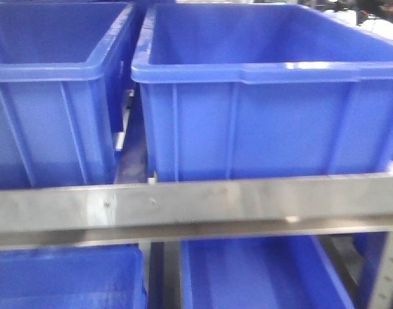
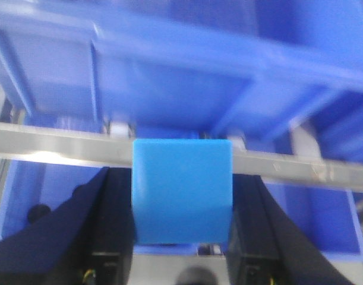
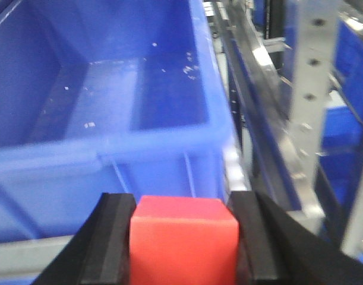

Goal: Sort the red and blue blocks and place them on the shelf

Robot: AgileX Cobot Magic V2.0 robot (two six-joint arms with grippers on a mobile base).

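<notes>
Front view is filled by the shelf's front rail (image 1: 196, 203) and four blue bins: upper-left bin (image 1: 48, 122) and upper-right bin (image 1: 267, 122) sit just behind the rail with a narrow gap between them, while the lower-left bin (image 1: 61, 277) and lower-right bin (image 1: 260, 270) are cut off by the frame bottom. All three views are soft, so fine detail is hard to read. In the left wrist view, the left gripper (image 2: 181, 178) has its jaws clamped on the blue block (image 2: 182, 193). The block covers the middle of the rail, its top edge is level with the rail's upper edge, and its lower face is visible between the fingers. A bin wall fills the frame above and a lower bin shows below the rail. In the right wrist view, the right gripper (image 3: 184, 208) has its jaws clamped on the red block (image 3: 182, 243), whose bottom is cut off. It is near the front rim of an open bin (image 3: 110, 107), and the bin interior beyond is open. A steel upright (image 3: 312, 71) with holes stands to the right, with tight room there.
</notes>
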